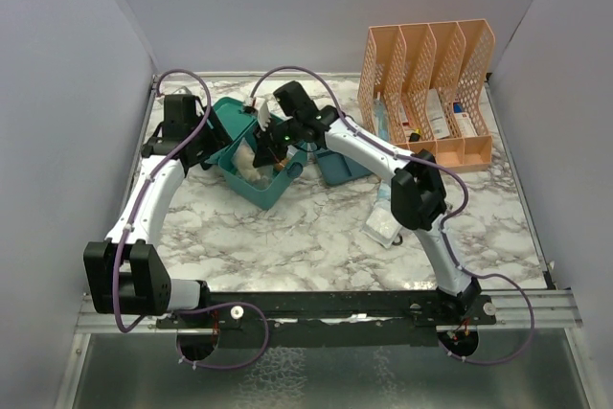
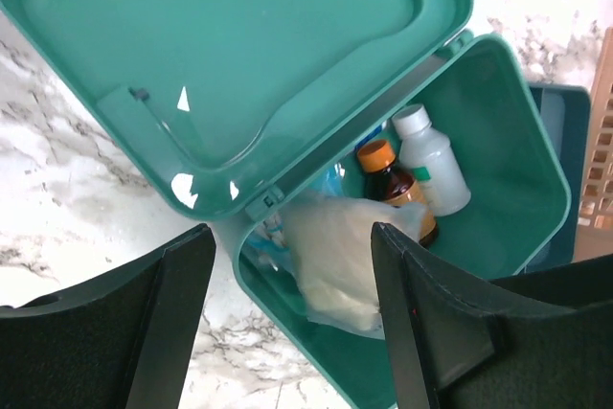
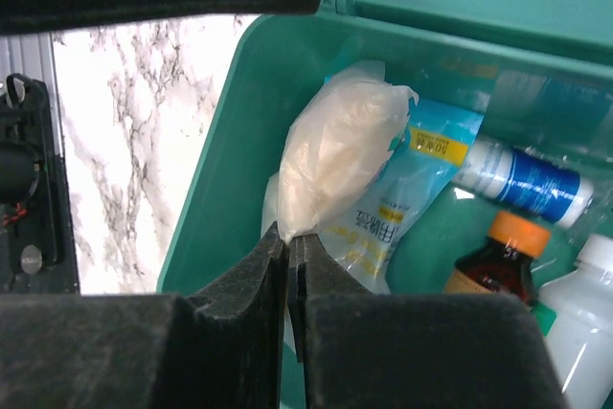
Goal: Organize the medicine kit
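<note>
Small teal-green plastic medicine kit box (image 1: 261,189) sits lid-open on marble table (image 1: 316,237). My right gripper (image 3: 289,241) is clenched on a clear plastic bag of white wadding (image 3: 340,155) inside it. I judge it light, soft and slippery, so the bunched film edge holds best. My left gripper (image 2: 290,237) hangs spread, empty.

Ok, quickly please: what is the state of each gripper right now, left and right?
Left gripper: open, holding nothing, above the medicine kit.
Right gripper: closed on the white plastic bag in the kit.
</note>
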`<state>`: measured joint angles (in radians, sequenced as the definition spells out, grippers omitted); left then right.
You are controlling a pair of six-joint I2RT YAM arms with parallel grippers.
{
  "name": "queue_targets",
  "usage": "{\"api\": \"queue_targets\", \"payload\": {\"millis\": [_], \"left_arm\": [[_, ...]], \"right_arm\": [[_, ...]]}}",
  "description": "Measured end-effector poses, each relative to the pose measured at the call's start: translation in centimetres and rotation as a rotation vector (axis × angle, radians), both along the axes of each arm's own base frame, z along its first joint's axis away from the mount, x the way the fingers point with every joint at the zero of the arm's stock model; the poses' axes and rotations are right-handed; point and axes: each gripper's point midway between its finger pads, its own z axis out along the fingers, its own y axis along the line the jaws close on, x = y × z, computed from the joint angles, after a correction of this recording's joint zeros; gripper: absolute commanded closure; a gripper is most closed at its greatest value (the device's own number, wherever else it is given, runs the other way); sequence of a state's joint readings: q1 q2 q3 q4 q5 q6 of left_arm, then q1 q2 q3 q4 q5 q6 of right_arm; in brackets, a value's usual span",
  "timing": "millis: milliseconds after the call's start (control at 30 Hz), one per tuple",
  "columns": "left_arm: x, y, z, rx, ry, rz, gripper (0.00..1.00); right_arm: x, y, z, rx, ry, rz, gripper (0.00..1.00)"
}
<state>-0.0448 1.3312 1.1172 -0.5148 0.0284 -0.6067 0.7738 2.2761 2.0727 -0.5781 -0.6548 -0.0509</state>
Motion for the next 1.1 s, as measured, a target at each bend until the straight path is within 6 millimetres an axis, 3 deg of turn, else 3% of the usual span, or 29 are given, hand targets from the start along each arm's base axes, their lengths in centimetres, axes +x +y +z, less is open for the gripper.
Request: {"api": "queue_targets", "payload": {"millis": [200, 600, 767, 1100], "left_arm": [[1.2, 0.7, 2.0, 0.035, -0.053, 0.016, 0.31], [1.2, 1.4, 2.2, 0.071, -0.051, 0.035, 0.31], [1.2, 1.5, 2.3, 0.081, -0.053, 0.035, 0.31], [1.2, 1.5, 2.1, 0.086, -0.046, 0.031, 0.31]], "right_arm": [[-0.1, 0.3, -0.8, -0.003, -0.008, 0.049, 0.86], [-1.0, 0.7, -2.6, -0.022, 0.058, 0.041, 0.78], [0.3, 0.7, -3.7, -0.06, 0.052, -0.05, 0.74], [2.8, 0.4, -3.9, -0.09, 0.001, -0.177, 0.58]]}}
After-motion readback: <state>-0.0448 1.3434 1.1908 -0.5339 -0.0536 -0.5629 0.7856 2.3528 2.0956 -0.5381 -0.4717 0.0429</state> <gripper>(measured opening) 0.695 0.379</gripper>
